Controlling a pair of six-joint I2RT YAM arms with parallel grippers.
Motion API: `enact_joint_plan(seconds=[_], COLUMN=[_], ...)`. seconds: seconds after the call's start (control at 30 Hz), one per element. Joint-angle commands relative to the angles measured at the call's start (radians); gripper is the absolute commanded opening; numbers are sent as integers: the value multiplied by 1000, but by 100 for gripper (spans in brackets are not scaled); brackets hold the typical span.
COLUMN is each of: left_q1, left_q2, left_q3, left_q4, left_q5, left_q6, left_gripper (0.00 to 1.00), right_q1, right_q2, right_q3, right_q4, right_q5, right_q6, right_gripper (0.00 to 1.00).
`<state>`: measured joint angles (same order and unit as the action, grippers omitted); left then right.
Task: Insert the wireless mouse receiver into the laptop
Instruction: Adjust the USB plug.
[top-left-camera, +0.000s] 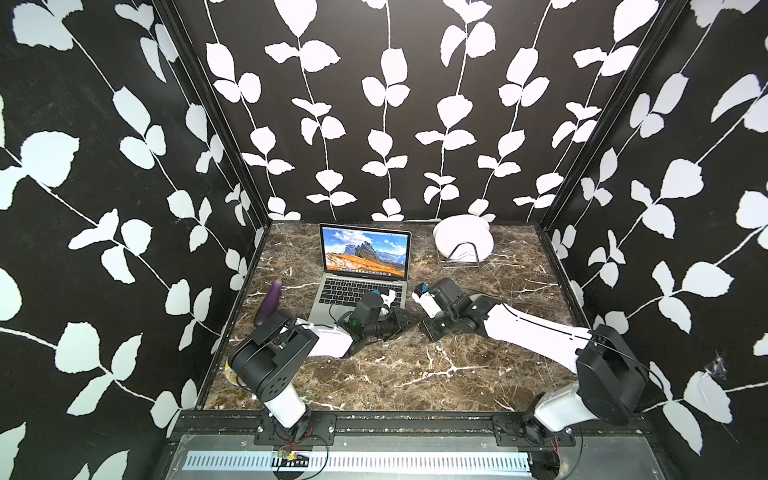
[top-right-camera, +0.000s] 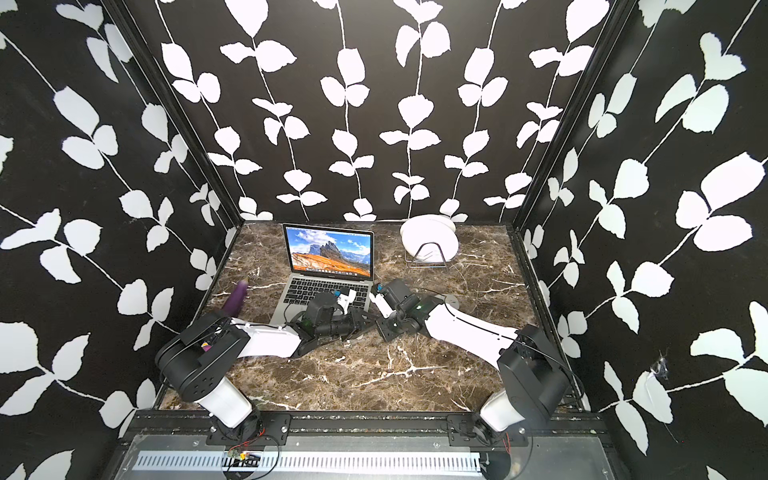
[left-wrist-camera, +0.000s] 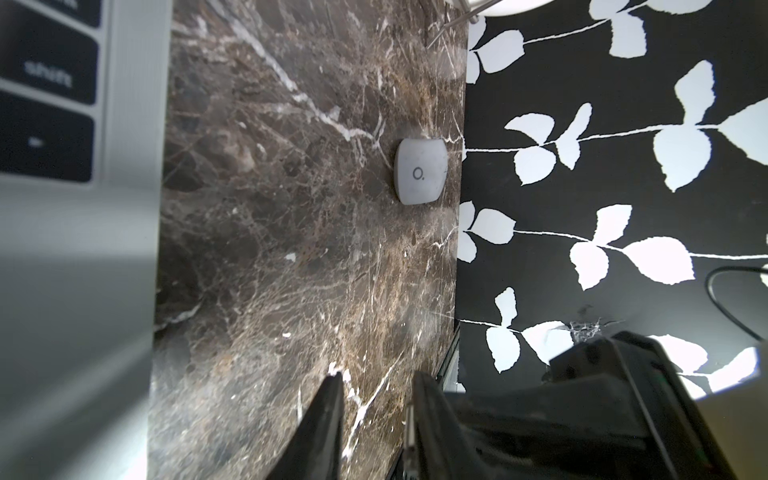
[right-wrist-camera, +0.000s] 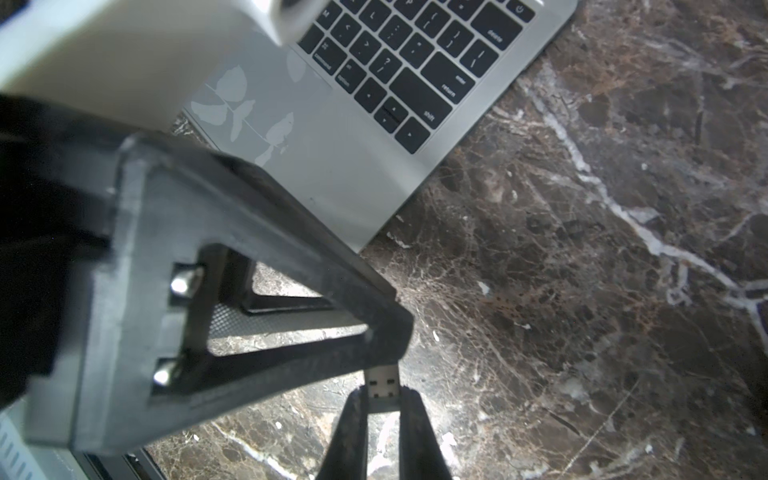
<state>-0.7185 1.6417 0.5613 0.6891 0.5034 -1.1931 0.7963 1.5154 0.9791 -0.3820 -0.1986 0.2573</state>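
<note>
gripping the wireless mouse receiver (right-wrist-camera: 382, 380) between its closed fingers, the right end effector (right-wrist-camera: 383, 395) hovers over the marble table (top-left-camera: 395, 374), beside the near right corner of the laptop (top-left-camera: 345, 289). the receiver's metal plug sticks out past the fingertips. one finger of the left end effector (left-wrist-camera: 378, 378) sits just beside that plug; i cannot tell whether they touch. the left jaws stand parted, with bare table showing between them. the laptop is open, its screen lit with a mountain picture. the wireless mouse (left-wrist-camera: 420, 172) lies flat on the table in front of the plate rack, well apart from the laptop.
</note>
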Motion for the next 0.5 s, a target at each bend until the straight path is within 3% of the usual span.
enact_joint_plan(seconds=[0.0,0.23,0.47], left_q1=[0,0,-1], left_q2=[0,-14,-2], left_q3=[-7,-14,-20], left_q4=[48,26,44], left_q5=[28,18,21], left_q6=[-13,3,-5], left_gripper=[29,20,0], right_q1=[15,21,23], right_q2=[24,31,27], right_q3=[38,38,33], right_q4=[19,23,25], right_q5=[-11,2,22], right_q6=[-11,-10,-5], right_gripper=[0,0,0])
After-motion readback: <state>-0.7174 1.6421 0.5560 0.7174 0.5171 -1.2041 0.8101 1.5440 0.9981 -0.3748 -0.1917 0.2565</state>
